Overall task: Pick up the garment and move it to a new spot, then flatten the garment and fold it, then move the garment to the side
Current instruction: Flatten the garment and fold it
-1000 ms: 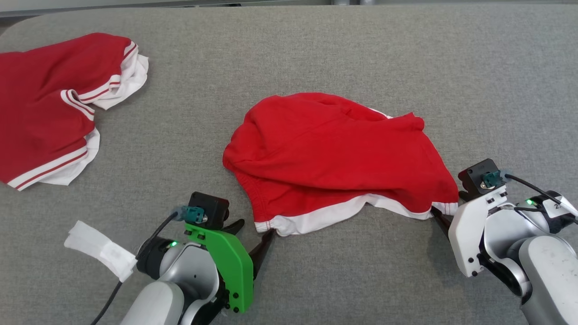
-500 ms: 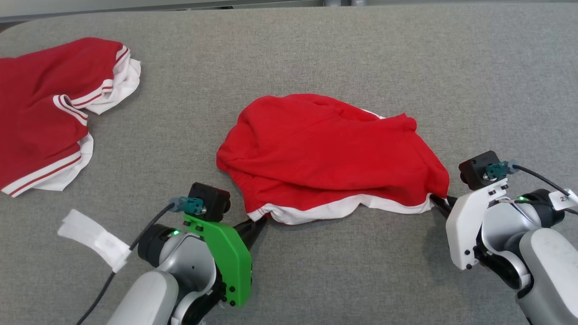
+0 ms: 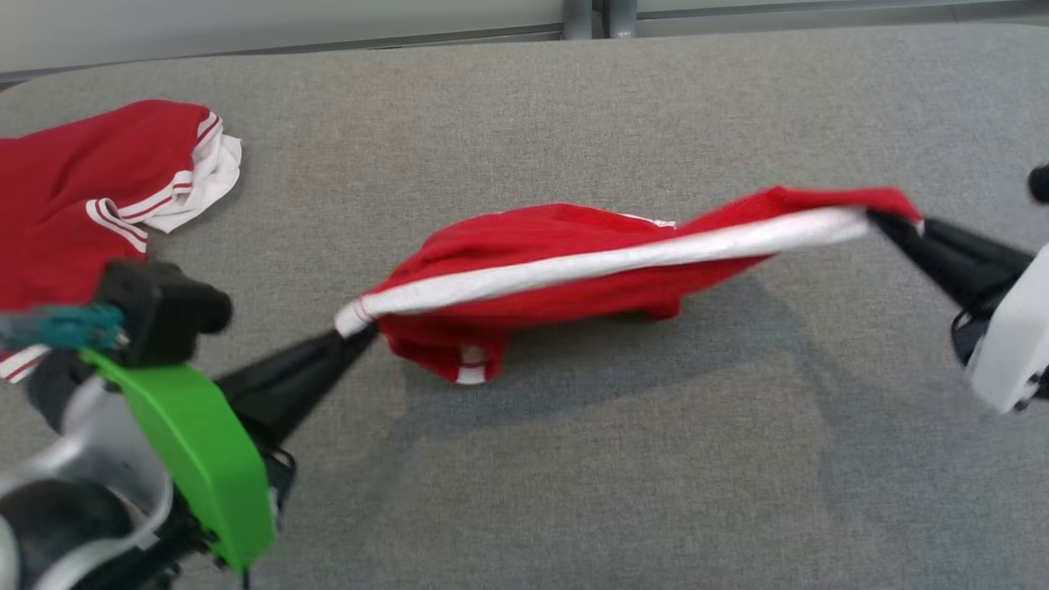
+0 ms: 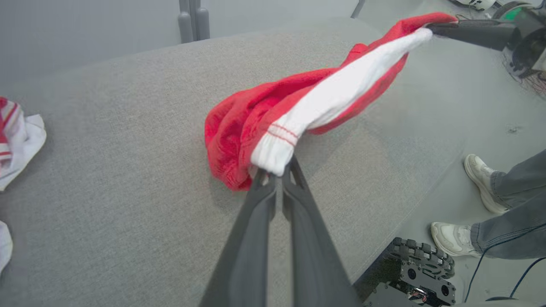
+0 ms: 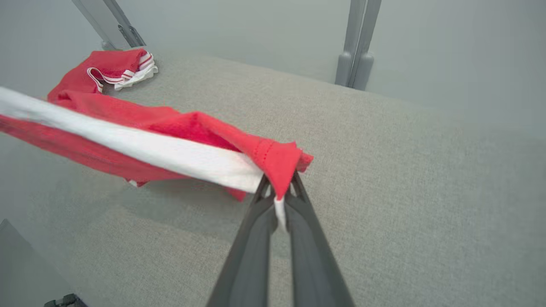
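Left gripper point(image 3: 361, 332) and right gripper point(image 3: 878, 218), both clenched, each grasp one end of the red garment point(image 3: 565, 283) by its white band point(image 3: 615, 260), holding it stretched between them above the middle of the grey table point(image 3: 574, 475). A second red cloth point(image 3: 74, 188) lies at the table's far left.

On your robot's left, a second red jersey point(image 3: 74, 180) with white stripes lies crumpled on the grey fabric table point(image 3: 574, 475); beside the table stands a person point(image 4: 518, 172) in jeans and white shoes point(image 4: 481, 184).
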Robot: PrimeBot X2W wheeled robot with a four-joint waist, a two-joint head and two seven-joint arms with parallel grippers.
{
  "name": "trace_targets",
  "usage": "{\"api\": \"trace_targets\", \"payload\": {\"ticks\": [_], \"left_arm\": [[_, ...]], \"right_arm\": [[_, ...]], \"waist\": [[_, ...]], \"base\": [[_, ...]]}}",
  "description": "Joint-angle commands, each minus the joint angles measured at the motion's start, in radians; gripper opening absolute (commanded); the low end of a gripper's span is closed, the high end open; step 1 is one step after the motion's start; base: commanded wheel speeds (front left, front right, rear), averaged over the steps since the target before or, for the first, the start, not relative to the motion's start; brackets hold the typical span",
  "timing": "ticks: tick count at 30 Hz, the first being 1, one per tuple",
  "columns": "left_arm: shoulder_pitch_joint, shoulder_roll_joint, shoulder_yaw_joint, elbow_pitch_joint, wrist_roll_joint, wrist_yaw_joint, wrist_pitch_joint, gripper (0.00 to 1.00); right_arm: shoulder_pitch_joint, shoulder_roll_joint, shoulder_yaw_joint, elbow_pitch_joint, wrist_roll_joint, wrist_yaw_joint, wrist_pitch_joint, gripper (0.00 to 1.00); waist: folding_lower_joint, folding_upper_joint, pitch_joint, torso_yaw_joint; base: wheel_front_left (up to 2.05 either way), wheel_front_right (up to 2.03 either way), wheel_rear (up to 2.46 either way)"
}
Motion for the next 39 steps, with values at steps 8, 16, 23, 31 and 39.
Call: {"api": "trace_targets", "payload": {"ticks": [8,16,23,31,39], "left_arm": [[-0.507,0.085,0.101,0.220,-0.062,0.014,0.143,0.00],[-0.975,0.030,0.010,0.561,0.067,-0.047,0.030,0.00],[-1.300,-0.046,-0.164,0.888,0.176,-0.063,-0.448,0.00],[-1.279,0.014,-0.419,1.067,0.118,-0.063,-0.868,0.00],[-1.069,0.115,-0.638,1.082,-0.042,-0.063,-1.076,0.00]], "right_arm": [[-0.489,0.022,-0.026,0.095,-0.050,-0.001,0.056,0.00],[-0.991,0.184,0.076,0.395,-0.303,-0.001,-0.053,0.00],[-1.364,0.419,-0.018,0.798,-0.685,0.000,-0.458,0.00],[-1.350,0.483,-0.012,1.044,-0.767,0.000,-0.736,0.00],[-1.051,0.433,0.088,1.041,-0.645,0.000,-0.830,0.00]], "waist": [[0.0000,0.0086,0.190,0.020],[0.0000,0.0086,0.360,0.055],[0.0000,0.0086,0.457,0.097],[0.0000,0.0086,0.472,0.088],[0.0000,0.0086,0.396,0.063]], "base": [[0.00,0.00,0.00],[0.00,0.00,0.00],[0.00,0.00,0.00],[0.00,0.00,0.00],[0.00,0.00,0.00]]}}
